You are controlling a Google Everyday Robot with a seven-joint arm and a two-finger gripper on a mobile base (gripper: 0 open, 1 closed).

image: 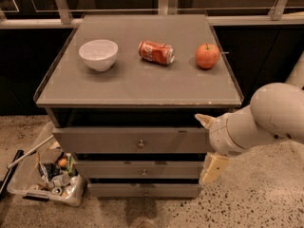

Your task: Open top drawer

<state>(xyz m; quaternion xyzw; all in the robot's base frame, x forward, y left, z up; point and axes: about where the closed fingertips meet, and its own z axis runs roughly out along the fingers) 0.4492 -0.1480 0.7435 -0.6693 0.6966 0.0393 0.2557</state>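
Note:
The top drawer (104, 140) is the widest grey front panel, just under the cabinet top, with a small round metal knob (140, 144) at its centre. A dark gap shows above the panel. My gripper (208, 145) is at the right end of that panel, right of the knob. It is open: one beige finger (204, 120) is at the height of the panel's top edge. The other finger (213, 169) hangs below, beside the second drawer. It holds nothing. The white arm (266, 115) reaches in from the right.
Two slimmer grey drawers (114, 170) (118, 190) sit below. On the cabinet top (142, 87) are a white bowl (98, 54), a lying red can (156, 52) and an apple (207, 56). A clear bin of rubbish (47, 177) stands on the floor at left.

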